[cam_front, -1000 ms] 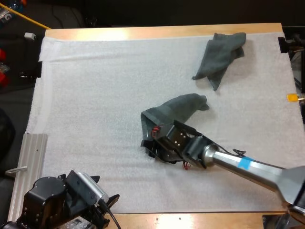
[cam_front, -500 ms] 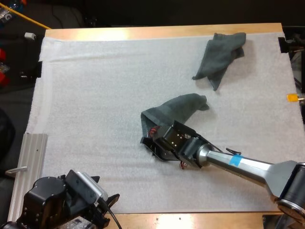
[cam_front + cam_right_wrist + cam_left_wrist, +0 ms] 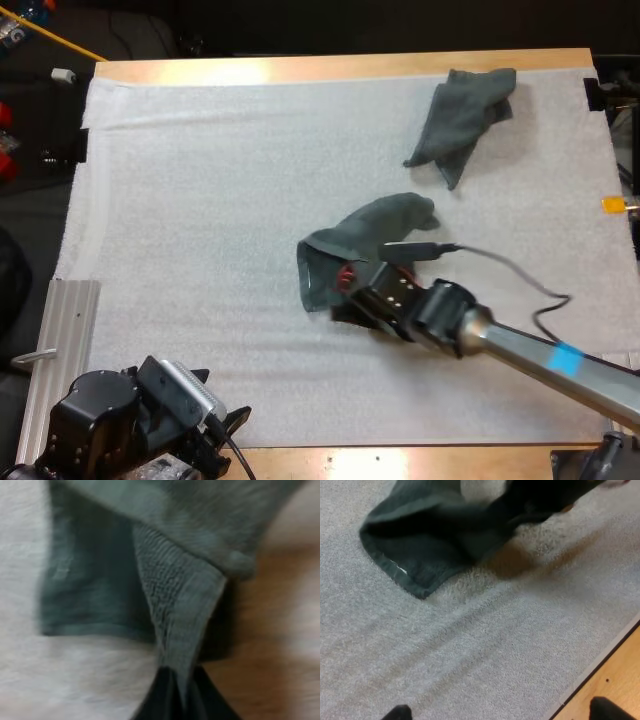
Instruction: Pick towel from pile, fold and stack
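The right gripper (image 3: 178, 689) pinches a fold of the middle towel (image 3: 380, 222). The left gripper (image 3: 502, 714) hangs spread wide above the mat (image 3: 200, 200).

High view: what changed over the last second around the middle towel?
The right end effector, pinched on the middle towel, rolled and shifted rightward in the high view, lifting the towel's near corner. The far towel, left end effector and mat stayed put.

Pale wooden surface (image 3: 330, 66), covered almost edge to edge by a white textured mat (image 3: 200, 200). Ribbed metal rail (image 3: 65, 340) lying off the mat's near left edge. Dark beyond the far side.
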### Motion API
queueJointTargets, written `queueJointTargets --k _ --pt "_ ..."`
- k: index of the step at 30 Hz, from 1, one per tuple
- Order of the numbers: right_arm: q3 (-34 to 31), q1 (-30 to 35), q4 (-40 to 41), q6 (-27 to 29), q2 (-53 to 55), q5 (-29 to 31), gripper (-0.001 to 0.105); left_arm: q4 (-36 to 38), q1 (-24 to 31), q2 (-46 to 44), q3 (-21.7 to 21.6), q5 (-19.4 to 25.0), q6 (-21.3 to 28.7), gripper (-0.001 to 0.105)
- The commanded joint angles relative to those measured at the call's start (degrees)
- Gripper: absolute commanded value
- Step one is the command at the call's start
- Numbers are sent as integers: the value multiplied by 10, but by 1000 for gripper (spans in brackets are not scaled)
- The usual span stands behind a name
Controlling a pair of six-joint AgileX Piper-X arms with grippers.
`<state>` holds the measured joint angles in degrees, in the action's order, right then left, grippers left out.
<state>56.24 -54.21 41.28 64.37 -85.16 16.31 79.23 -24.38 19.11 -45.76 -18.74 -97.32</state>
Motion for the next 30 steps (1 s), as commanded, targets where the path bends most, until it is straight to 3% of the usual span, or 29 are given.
queueJointTargets --k 1,5,10,15,21,28,30 --pt "0 1 48 35 23 43 0 1 -3 2 -4 -3 -5 66" --pt "0 1 126 56 57 117 0 1 -3 2 -4 -3 -2 66" --pt "-21 4 131 79 58 123 0 -11 -3 2 -4 -3 -2 66" --pt "-65 64 136 65 58 122 0 -12 -3 2 -4 -3 -2 66" --pt "-107 136 136 61 58 62 0 -30 -3 2 -4 -3 -2 66" --pt "-115 142 130 24 61 22 0 -85 -3 2 13 -3 -2 66" --pt "-115 142 130 10 69 5 5 -85 -3 2 18 -3 -2 66"
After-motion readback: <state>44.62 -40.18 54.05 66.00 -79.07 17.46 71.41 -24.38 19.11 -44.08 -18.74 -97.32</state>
